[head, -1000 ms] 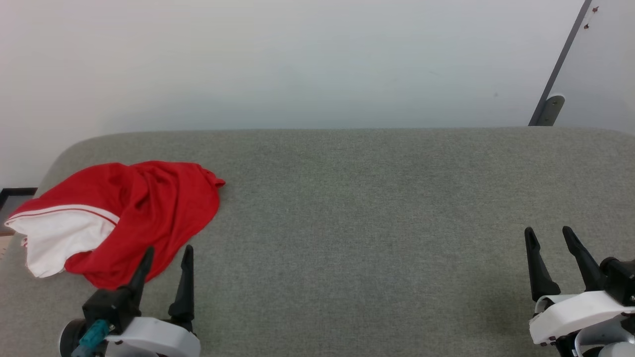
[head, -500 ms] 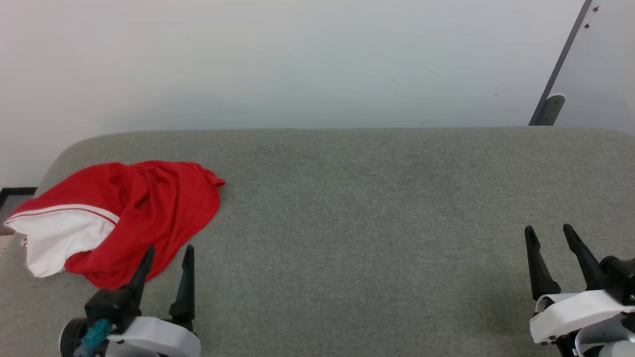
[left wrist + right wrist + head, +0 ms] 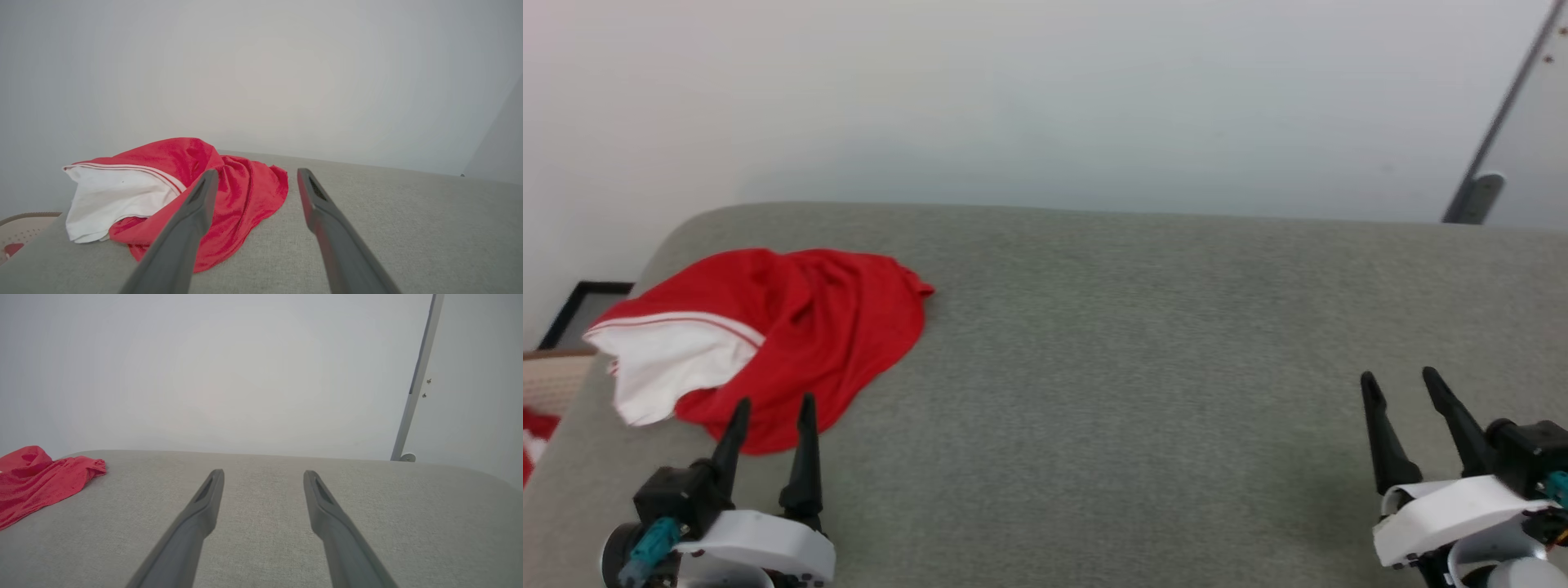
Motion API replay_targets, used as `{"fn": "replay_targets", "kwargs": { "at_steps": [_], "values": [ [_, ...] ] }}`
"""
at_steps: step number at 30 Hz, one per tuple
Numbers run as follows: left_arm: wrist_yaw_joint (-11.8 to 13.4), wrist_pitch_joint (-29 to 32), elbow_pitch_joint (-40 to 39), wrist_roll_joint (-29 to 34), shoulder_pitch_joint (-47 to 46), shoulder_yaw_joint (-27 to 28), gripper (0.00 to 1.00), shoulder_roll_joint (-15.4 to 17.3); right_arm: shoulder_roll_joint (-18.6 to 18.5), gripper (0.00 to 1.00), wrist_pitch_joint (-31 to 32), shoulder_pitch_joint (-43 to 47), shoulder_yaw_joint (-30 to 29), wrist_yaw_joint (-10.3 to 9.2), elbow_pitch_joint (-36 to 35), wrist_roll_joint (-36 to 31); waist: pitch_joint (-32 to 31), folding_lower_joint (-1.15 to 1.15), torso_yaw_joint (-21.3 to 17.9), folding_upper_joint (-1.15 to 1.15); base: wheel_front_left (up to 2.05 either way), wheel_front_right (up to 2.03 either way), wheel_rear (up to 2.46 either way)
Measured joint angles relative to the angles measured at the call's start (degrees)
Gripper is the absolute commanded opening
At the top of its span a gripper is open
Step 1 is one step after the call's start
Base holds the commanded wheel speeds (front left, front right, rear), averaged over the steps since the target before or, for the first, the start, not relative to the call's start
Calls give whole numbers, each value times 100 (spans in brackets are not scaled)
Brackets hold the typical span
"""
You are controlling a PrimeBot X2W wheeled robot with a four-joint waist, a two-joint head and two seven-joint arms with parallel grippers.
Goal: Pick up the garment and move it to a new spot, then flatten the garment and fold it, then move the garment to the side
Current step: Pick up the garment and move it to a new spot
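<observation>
The garment (image 3: 809, 335) is a crumpled red shirt with a white sleeve, heaped at the far left of the grey cloth surface (image 3: 1135, 343). In the left wrist view the garment (image 3: 241, 200) lies just ahead and to the left of the fingers. My left gripper (image 3: 774, 403) stands open at the garment's near edge, its tips over the red cloth, holding nothing. Far over at the lower right, my right gripper (image 3: 1396, 377) is open and empty. The right wrist view catches the garment (image 3: 36, 477) at its left edge.
A white wall rises behind the surface, with a grey door-frame strip (image 3: 1494, 122) at the top right. Past the surface's left end are a dark-framed floor patch (image 3: 580, 306) and a beige basket (image 3: 547, 388) holding something red.
The head camera has turned left, shifting the whole picture right. Both grippers stay open; the garment lies as before.
</observation>
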Motion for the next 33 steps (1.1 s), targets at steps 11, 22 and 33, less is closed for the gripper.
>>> {"fn": "replay_targets", "kwargs": {
  "at_steps": [11,22,33],
  "values": [
    [126,0,69,-42,-75,241,100,0,-9,100,-10,-201,543,0,152,156,-67,0,797,0,0,0,0],
    [229,30,-154,-42,88,278,100,29,-10,100,-64,-268,756,1,268,250,-149,0,1633,0,0,0,0],
    [167,552,-342,-458,-156,302,100,119,-96,100,-26,-282,703,1,229,349,-60,0,1691,0,0,0,0]
  ]
}}
